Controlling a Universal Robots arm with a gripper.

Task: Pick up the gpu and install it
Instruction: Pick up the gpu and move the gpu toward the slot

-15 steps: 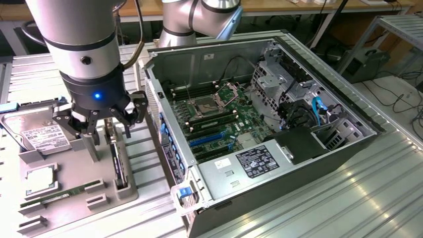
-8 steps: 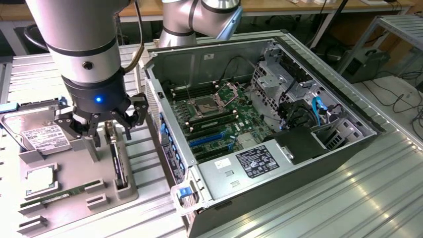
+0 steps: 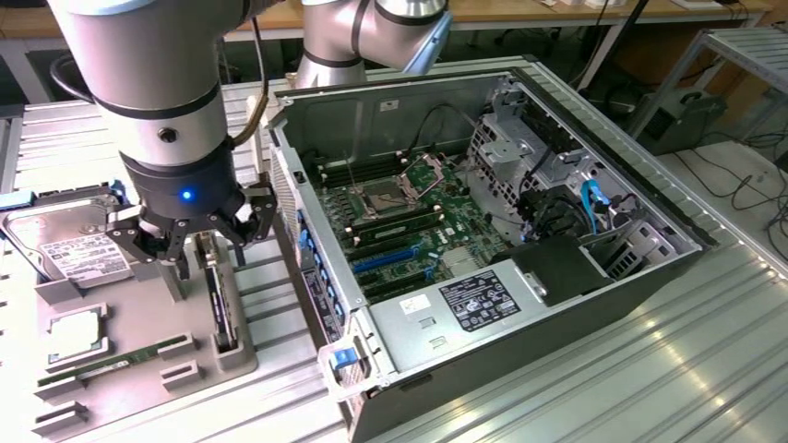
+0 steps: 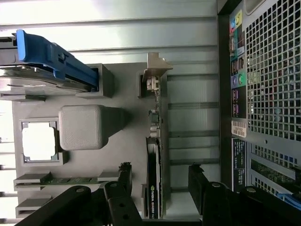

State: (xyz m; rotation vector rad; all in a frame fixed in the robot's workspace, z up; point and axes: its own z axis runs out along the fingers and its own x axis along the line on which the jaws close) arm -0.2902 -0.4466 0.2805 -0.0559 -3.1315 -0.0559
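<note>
Gripper (image 3: pixel 207 261): poised over the grey holder tray, fingers pointing down; also seen in the wrist view (image 4: pixel 161 181).
Jaw state: spread wide, nothing gripped, no contact with any part.
GPU (image 3: pixel 223 309): stands on its long edge in a tray slot, in line with the gap between the jaws. In the wrist view the card (image 4: pixel 154 155) runs through that gap, nearer one finger than the other.
Bracket (image 4: pixel 157 70): silvery, at the card end farthest from the jaws.
Fingers (image 4: pixel 124 176): one on each side of the card. Whether the tips have reached the card's top edge cannot be told.
Holder tray (image 3: pixel 142 309): lies beneath the jaws and carries the loose parts.
Hard drive (image 3: pixel 68 247): in the tray, outside the jaws, on the side of the finger nearer the card.
CPU (image 3: pixel 77 334): on the same side, well apart from the jaws.
RAM stick (image 3: pixel 109 363): in a tray slot, same side.
Computer case (image 3: pixel 493 231): open, outside the opposite finger, motherboard (image 3: pixel 394 221) exposed.
</note>
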